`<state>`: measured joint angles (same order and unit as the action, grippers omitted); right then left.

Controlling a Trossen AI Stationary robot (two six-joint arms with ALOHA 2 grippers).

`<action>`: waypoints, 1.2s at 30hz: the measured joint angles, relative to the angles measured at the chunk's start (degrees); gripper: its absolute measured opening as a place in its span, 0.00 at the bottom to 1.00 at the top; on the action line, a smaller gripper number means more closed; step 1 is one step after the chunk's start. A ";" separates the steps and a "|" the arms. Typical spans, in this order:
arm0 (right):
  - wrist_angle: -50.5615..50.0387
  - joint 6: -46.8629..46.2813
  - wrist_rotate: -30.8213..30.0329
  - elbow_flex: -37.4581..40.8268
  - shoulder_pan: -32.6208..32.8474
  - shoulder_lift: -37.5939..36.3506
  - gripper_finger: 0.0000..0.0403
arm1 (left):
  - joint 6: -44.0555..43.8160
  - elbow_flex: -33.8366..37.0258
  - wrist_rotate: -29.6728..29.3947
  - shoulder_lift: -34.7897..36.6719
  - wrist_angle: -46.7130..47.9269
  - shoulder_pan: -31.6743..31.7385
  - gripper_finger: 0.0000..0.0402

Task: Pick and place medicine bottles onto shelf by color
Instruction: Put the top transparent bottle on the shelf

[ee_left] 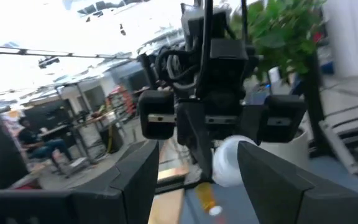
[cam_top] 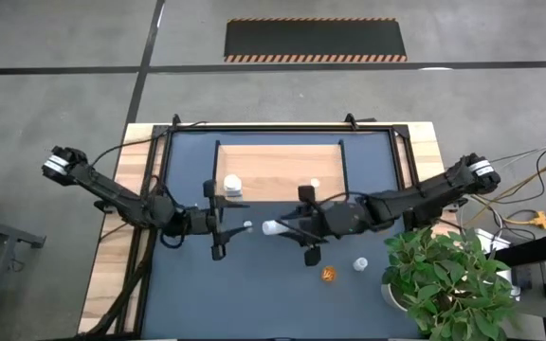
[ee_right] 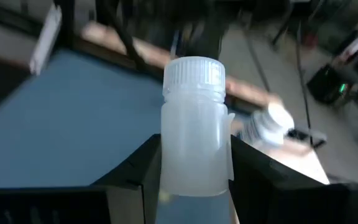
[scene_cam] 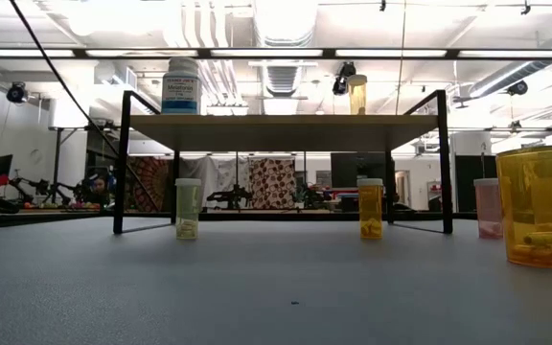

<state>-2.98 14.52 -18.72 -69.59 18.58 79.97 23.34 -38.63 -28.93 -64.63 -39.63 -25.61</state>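
Translucent white plastic bottle with ribbed cap (ee_right: 193, 127) sits pinched between the right claw's (cam_top: 292, 229) dark fingers, held above the dark blue table (cam_top: 254, 294) just in front of the light-wood, black-framed shelf (cam_top: 278, 170), probably so it can join the white bottle already up there. The left claw (cam_top: 224, 227) hovers opposite, spread and empty.

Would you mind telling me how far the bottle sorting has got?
Done: a white-capped bottle and a small amber one stand on the light-wood shelf. In hand: the right tool grips a translucent white bottle. Left: bottles on the blue tabletop, like the orange one.
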 joint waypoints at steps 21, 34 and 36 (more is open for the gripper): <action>45.28 1.99 -8.54 22.11 2.31 -0.76 0.34 | -1.89 -10.29 -7.36 -14.74 -6.50 -0.98 0.64; 43.79 2.63 -12.86 22.15 2.55 -0.27 0.34 | -6.56 -10.86 -7.60 -18.83 -7.44 1.90 0.82; 43.59 2.60 -12.85 22.15 2.55 -0.24 0.34 | -6.67 -10.84 -7.61 -19.26 -8.61 2.74 0.82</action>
<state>40.61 17.12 -31.57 -47.44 21.12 79.72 16.67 -49.47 -36.53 -83.89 -48.24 -22.87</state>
